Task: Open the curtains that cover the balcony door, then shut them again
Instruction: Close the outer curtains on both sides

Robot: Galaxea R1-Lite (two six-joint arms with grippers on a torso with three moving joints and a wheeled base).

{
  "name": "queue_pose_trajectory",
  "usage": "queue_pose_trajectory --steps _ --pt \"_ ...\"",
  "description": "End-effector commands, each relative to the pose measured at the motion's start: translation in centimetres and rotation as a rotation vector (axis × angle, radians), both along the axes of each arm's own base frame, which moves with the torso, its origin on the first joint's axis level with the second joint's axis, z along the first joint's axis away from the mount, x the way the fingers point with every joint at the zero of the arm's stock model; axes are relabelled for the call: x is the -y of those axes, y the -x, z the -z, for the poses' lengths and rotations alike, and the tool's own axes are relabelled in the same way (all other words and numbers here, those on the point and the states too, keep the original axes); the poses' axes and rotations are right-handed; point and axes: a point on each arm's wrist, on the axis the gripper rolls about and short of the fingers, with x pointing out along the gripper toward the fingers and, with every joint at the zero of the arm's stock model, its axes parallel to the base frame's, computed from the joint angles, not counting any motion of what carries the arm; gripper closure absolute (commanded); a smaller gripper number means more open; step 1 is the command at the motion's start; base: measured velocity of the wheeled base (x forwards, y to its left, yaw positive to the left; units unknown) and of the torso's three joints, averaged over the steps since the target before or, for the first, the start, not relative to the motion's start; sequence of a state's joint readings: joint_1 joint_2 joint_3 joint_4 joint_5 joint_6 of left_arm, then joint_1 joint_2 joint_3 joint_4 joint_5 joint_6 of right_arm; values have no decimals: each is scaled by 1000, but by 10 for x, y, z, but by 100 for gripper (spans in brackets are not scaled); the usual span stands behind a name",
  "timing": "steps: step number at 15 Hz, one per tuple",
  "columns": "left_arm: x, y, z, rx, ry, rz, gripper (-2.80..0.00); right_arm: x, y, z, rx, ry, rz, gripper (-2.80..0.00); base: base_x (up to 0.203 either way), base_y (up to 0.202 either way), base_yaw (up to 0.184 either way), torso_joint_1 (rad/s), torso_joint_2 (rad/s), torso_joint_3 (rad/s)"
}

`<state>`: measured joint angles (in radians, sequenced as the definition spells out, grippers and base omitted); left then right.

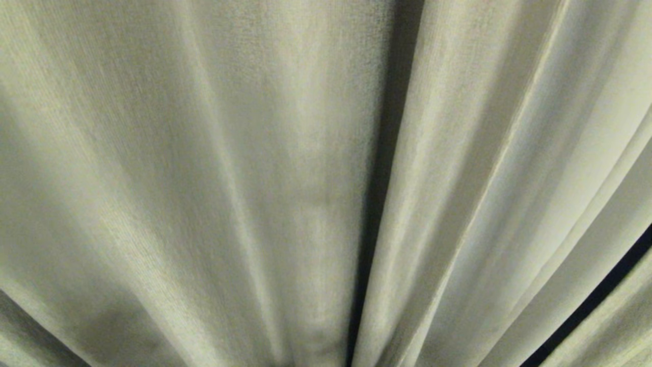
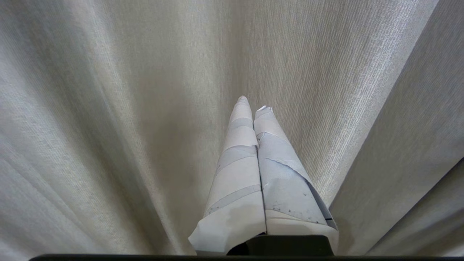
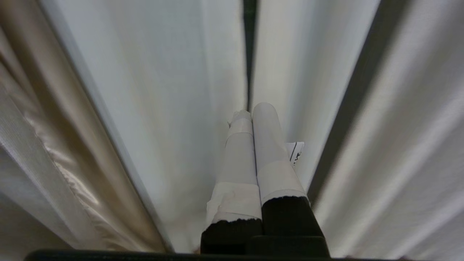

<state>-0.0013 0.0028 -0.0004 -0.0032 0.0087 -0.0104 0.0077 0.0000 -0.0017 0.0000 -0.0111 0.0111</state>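
Curtains (image 1: pixel 204 178) fill the whole head view: cream, pleated, hanging close before the camera. Dark narrow gap between folds right of centre; a second dark slit low at far right. Balcony door not visible as such.

Left claw (image 2: pixel 252 103): tape-wrapped fingers pressed together, nothing between them, pointing at a broad fold of the curtains (tips near the cloth; contact not clear).

Right claw (image 3: pixel 252 110): fingers likewise pressed together and empty, aimed at a thin dark gap between two folds. A small paper tag (image 3: pixel 295 152) sticks out beside one finger.
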Motion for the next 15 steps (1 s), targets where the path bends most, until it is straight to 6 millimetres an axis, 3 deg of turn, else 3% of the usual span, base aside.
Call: queue_pose_trajectory --steps 1,15 --pt "0 0 0 1 0 0 0 0 0 0 -2 0 0 0 0 -188 -3 2 2 7" --pt "0 0 0 1 3 -2 0 0 0 0 -3 0 3 0 0 -189 1 2 1 2"
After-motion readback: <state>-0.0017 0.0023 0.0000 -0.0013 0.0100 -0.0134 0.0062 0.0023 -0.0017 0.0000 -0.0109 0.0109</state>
